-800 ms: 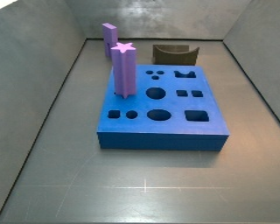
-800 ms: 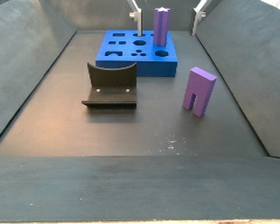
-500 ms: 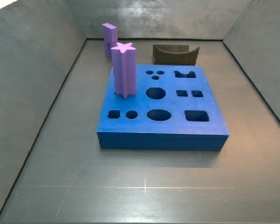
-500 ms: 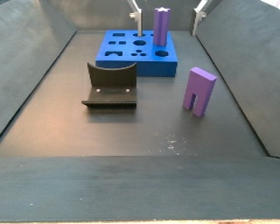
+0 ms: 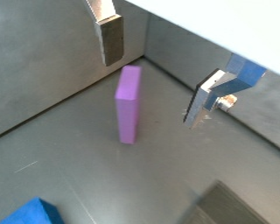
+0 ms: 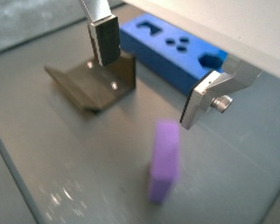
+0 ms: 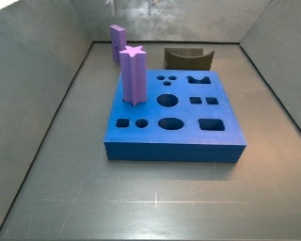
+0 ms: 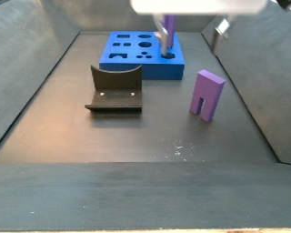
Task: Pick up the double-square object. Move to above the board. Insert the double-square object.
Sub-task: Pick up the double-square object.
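Observation:
The double-square object (image 8: 206, 95) is a tall light-purple peg standing on the dark floor to the right of the board (image 8: 138, 59), a thick blue block with cut-out holes. It also shows behind the board in a side view (image 7: 118, 37). My gripper (image 8: 195, 27) is open and empty, high at the far end of the enclosure, with only its blurred white body and fingers showing. In both wrist views the double-square object (image 5: 129, 103) (image 6: 164, 163) stands below and between the spread fingers (image 5: 111, 40) (image 6: 105, 40), untouched. The gripper (image 5: 157, 70) (image 6: 154, 70) holds nothing.
A purple star-topped peg (image 7: 133, 73) stands in the board's (image 7: 173, 118) left side. The dark fixture (image 8: 115, 89) (image 6: 95, 80) (image 7: 184, 58) stands on the floor beside the board (image 6: 171, 52). Grey walls close in the floor on all sides.
My gripper has come lower into the top of a side view, where only its fingers showed before. The double-square object, board and star peg have not moved.

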You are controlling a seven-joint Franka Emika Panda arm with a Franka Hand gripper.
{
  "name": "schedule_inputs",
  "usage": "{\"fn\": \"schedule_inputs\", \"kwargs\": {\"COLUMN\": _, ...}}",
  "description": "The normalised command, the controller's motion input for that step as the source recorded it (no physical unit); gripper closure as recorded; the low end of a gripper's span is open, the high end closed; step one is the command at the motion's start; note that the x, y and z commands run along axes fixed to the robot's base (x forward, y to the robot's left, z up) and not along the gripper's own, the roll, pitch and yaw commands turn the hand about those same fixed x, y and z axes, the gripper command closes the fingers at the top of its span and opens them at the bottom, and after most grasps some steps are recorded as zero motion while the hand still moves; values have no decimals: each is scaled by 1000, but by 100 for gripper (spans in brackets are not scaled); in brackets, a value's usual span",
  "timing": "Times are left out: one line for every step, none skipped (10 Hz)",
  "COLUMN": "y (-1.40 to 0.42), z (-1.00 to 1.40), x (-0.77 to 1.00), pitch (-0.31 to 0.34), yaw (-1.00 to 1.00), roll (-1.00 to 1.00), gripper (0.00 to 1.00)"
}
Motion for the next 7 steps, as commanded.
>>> {"fn": "schedule_inputs", "kwargs": {"y": 314, "z": -769, "x": -666, "pitch": -203, "yaw": 420, "roll": 243, "gripper": 0}}
{"fn": "schedule_inputs", "kwargs": {"y": 351, "z": -749, "x": -480, "pitch": -194, "yaw": 517, "roll": 294, "gripper": 0}}
{"fn": "schedule_inputs", "kwargs": {"y": 346, "z": -660, "x": -377, "pitch": -109, "yaw": 580, "roll": 229, "gripper": 0}}
{"fn": "schedule_inputs", "kwargs": {"y": 106, "z": -583, "x": -89, "pitch": 3, "yaw": 483, "roll": 154, "gripper": 0}}
{"fn": "schedule_inputs", "kwargs": {"y": -26, "z": -503, "x": 137, "pitch": 197, "yaw": 211, "roll": 43, "gripper": 0}}
{"fn": "schedule_inputs", "kwargs": {"y": -17, "z": -334, "x": 171, "pitch": 146, "yaw": 60, "roll": 0, "gripper": 0}}
{"fn": "schedule_inputs", "kwargs": {"y": 0, "z": -166, "x": 40, "pitch": 49, "yaw": 0, "roll": -17, "gripper": 0}}
